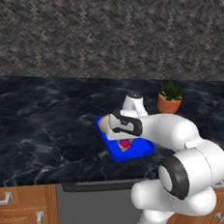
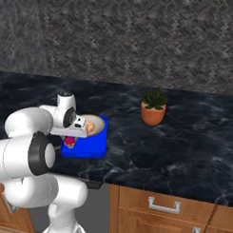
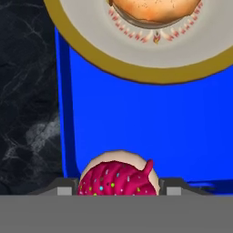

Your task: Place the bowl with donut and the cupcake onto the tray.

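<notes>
While gripper (image 3: 116, 191) flanks sprinkled domed cupcake (image 3: 119, 178), grasp unclear | round gold-rimmed bowl (image 3: 136, 59) on flat blue tray (image 3: 150, 132)

One tray (image 3: 136, 127), one bowl (image 3: 91, 50), one donut (image 3: 152, 10), one cupcake (image 3: 118, 177), one potted plant (image 2: 153, 108).

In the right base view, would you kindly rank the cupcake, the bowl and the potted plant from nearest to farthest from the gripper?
1. cupcake, just under the gripper, at the tray's near end.
2. bowl, on the tray's far end.
3. potted plant, off the tray, far right on the counter.
</notes>
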